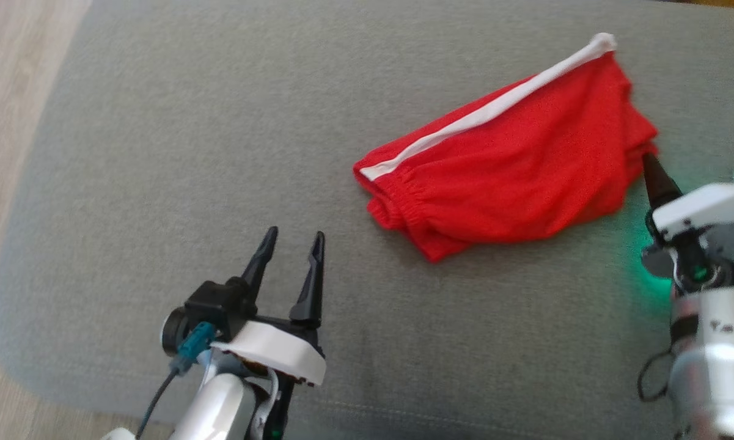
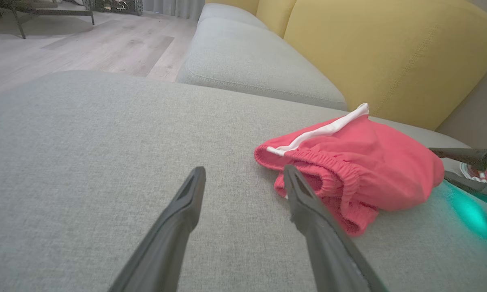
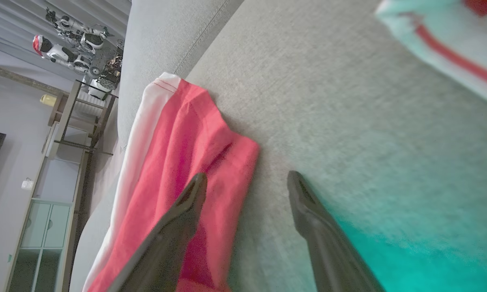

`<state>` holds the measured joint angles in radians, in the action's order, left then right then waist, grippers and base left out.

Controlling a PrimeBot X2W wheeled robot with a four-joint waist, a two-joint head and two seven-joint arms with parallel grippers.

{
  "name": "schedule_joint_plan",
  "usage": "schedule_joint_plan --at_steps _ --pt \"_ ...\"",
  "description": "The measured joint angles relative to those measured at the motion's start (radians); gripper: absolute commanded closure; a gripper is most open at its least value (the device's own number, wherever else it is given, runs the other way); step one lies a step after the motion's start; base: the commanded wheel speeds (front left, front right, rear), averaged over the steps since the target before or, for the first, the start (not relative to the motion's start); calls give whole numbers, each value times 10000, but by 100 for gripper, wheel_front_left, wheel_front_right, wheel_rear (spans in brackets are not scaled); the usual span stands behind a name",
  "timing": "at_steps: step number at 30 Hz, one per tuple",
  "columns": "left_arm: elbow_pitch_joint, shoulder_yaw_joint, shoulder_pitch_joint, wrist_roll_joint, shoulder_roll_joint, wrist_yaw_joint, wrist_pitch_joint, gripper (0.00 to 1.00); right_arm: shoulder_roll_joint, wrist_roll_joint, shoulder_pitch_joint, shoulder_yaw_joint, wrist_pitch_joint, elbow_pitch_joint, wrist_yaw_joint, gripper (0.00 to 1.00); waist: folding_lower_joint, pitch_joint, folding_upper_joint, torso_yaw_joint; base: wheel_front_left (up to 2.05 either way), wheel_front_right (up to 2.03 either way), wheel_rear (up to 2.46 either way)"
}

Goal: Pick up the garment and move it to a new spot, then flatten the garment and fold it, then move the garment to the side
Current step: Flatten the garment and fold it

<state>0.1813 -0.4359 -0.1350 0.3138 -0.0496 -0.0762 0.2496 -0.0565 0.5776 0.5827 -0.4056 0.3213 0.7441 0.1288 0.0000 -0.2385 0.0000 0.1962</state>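
Red shorts run 8-to-2 o'clock; right gripper, jaws wide, sits at their 3 o'clock edge, nearer than the wide-open left gripper.

The garment is bright red with one white stripe along its edge. Beneath it the sofa seat is plain grey weave, the back cushions mustard yellow, the floor pale wood grain, and the left tool black-fingered.

Left pincer: black tapered fingers, white cuff, teal plug; right wrist seemingly glows green.
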Motion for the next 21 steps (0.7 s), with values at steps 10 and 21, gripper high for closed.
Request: schedule_joint_plan --at_steps 10,21 --pt "-148 -462 -182 146 4 -130 0 0 -192 -986 1985 -1448 230 1894 0 0 0 -472 0 676 0 0 0" --pt "-142 -633 -208 236 6 -236 0 0 -228 -2360 2656 -1204 -203 2800 0 100 0 -507 0 612 0 0 0"
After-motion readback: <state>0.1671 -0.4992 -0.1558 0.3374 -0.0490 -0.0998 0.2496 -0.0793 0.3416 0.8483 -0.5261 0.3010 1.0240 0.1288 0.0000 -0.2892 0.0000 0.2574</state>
